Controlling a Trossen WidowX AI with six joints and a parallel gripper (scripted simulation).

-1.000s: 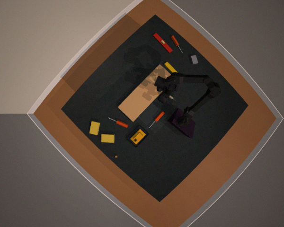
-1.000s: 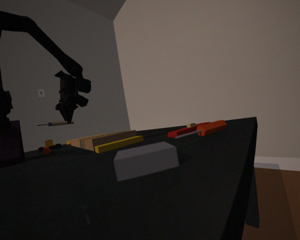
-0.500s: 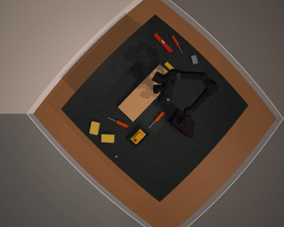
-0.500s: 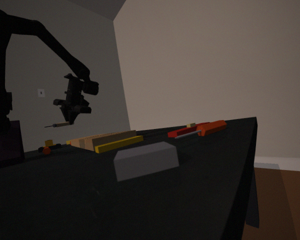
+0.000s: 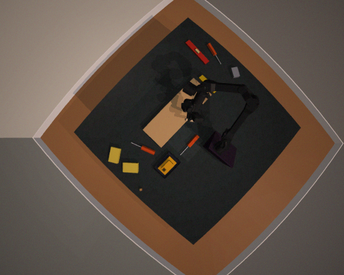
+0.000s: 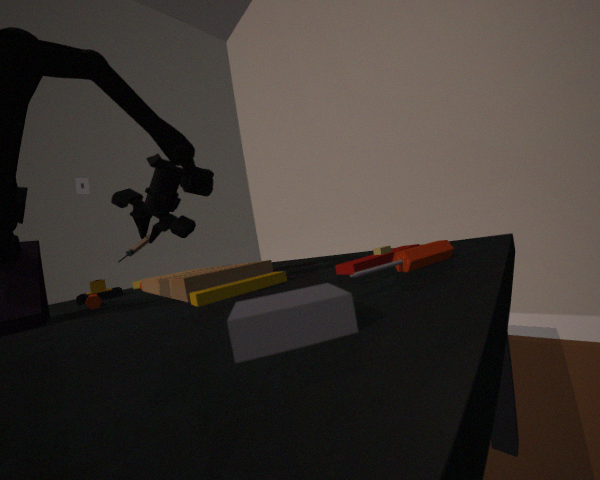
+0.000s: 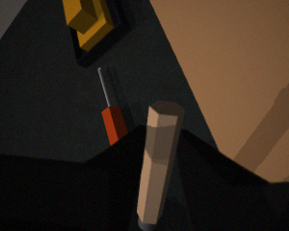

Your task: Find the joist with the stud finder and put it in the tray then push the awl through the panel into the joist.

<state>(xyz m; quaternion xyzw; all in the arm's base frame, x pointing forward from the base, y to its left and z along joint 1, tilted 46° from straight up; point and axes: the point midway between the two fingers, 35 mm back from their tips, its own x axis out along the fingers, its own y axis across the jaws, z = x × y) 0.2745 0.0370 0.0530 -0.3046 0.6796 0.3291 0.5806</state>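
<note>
Awl (image 6: 137, 246) held aloft in the end effector (image 6: 153, 233), clamped by its pale wooden handle (image 7: 156, 166), metal tip angled down and away from the fingers, well above the desk (image 6: 290, 403). Hangs tilted, not upright, in the exterior view. Sits over the panel's edge nearest the arm's base in the top view, though the tool itself is hidden under the dark wrist there.

Floor panel (image 5: 166, 122) lies flat near the middle of the desk, tan, long axis running toward the desk's far corner, partly shadowed by the arm (image 5: 243, 109). Yellow bar (image 6: 238, 289) rests against the panel's far end.

Stud finder (image 5: 167, 166) sits inside the dark tray (image 5: 159, 171), between the panel and the desk's near-left edge; seen also at the upper left of the wrist view. Orange-handled screwdriver (image 5: 190, 144) lies between tray and arm base (image 5: 222, 150), shaft pointing toward the tray. Second orange screwdriver (image 5: 144, 148) lies just left of the tray.

Two yellow blocks (image 5: 114, 154) (image 5: 130, 167) rest toward the left corner of the desk. Red level (image 5: 196, 51) and a third screwdriver (image 5: 212, 51) lie near the far corner, grey block (image 5: 235, 71) beside them toward the right edge.
</note>
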